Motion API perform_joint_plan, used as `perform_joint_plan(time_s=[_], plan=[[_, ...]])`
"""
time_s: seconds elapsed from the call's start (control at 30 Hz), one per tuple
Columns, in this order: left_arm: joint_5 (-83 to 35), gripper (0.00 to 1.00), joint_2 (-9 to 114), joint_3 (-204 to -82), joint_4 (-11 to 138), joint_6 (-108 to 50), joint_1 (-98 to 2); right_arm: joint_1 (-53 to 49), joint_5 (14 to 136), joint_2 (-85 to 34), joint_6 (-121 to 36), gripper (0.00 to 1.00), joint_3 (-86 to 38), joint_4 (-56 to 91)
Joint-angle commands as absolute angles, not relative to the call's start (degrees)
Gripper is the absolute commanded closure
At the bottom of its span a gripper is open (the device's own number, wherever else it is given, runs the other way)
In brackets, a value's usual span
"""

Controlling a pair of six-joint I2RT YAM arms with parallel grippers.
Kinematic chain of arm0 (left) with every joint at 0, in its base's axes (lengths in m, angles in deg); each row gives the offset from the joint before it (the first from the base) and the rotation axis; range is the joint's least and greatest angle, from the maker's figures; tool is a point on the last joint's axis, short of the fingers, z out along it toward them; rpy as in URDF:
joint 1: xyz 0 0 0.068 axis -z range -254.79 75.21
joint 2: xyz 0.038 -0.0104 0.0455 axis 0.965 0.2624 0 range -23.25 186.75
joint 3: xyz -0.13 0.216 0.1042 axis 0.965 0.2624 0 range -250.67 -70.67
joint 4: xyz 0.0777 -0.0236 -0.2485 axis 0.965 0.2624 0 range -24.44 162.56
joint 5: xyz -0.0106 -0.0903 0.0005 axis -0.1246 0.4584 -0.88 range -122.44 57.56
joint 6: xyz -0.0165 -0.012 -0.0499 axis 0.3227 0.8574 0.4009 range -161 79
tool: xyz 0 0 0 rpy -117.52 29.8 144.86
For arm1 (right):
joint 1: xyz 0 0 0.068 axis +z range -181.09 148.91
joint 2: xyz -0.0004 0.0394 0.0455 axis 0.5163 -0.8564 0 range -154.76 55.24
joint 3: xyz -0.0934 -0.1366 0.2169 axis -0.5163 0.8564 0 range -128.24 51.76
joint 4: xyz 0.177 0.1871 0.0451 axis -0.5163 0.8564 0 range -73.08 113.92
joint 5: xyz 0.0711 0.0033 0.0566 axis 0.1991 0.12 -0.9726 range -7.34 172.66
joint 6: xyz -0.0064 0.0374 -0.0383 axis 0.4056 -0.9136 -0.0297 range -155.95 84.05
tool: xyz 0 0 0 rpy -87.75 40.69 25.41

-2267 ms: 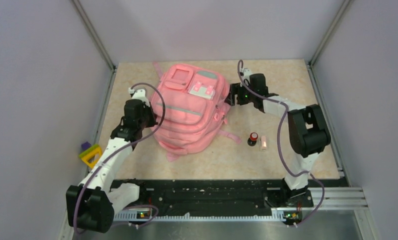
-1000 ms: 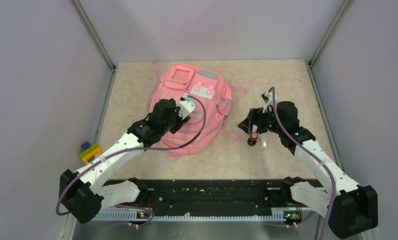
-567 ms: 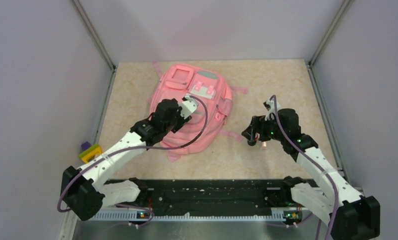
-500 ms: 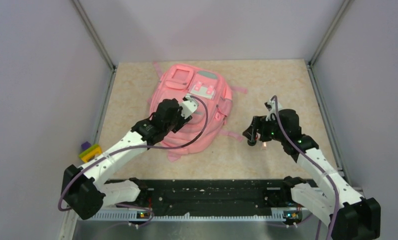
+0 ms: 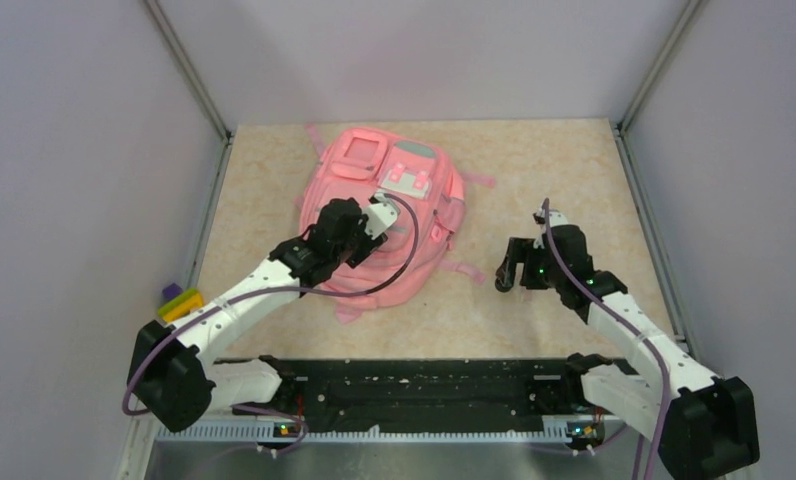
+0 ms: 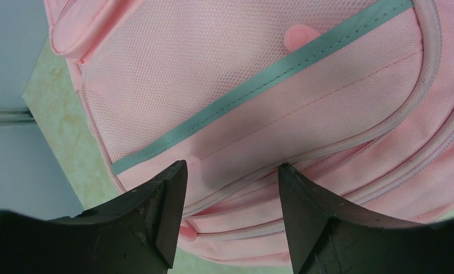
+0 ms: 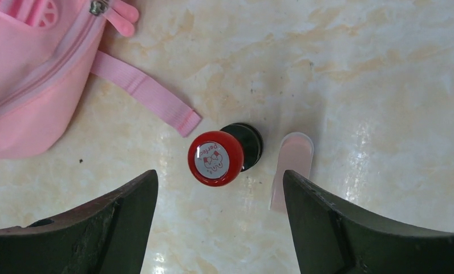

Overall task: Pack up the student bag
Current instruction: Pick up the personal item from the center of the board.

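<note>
Bag (image 5: 339, 190) lies flat toward the back of the surface (image 5: 534, 170), front pockets up, a strap (image 7: 148, 91) trailing off to the right. Left fingers (image 6: 156, 211) are partly open just over its grey-striped front panel, gripping nothing. Right fingers (image 7: 122, 217) are spread wide and empty above a red-capped stamp (image 7: 216, 157), which stands just beside a pale pink piece (image 7: 293, 165), near the strap's end.

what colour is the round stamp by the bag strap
Red stamp with a white printed top, black base; clearest in the right wrist view.
</note>
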State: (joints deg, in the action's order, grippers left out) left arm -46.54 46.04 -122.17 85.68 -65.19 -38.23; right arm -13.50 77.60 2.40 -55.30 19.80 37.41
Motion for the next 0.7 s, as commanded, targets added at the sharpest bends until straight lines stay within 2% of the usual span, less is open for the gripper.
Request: perform_joint_plan(time_s=[0.0, 0.23, 0.33, 0.4, 0.57, 0.63, 0.67], plan=[[-43.7, 0.34, 46.7, -120.9, 82.3, -64.9, -38.0, -11.1, 80.8, 0.5, -56.4, 0.21, 20.4, 34.1], [-46.7, 0.32, 48.4, -120.4, 80.2, -65.5, -37.0, -9.0, 82.5, -2.9, -56.5, 0.22, 21.8, 30.8], [-52.4, 0.38, 51.6, -122.6, 79.3, -64.9, -36.4, -7.9, 84.5, -4.4, -56.5, 0.28, 22.1, 29.8], [-55.7, 0.48, 53.0, -124.0, 79.0, -63.6, -35.9, -7.6, 84.9, -4.9, -56.8, 0.36, 22.5, 28.5], [-59.0, 0.89, 50.2, -126.2, 76.8, -62.4, -34.5, -6.8, 84.5, -6.1, -56.4, 0.58, 21.2, 27.9], [-57.2, 0.99, 47.8, -126.1, 74.2, -62.5, -34.5, -6.7, 84.8, -6.8, -56.1, 0.69, 21.1, 27.5], [-55.9, 1.0, 46.7, -125.9, 73.0, -62.6, -34.4, -6.7, 85.0, -7.2, -55.8, 0.76, 21.0, 27.6]])
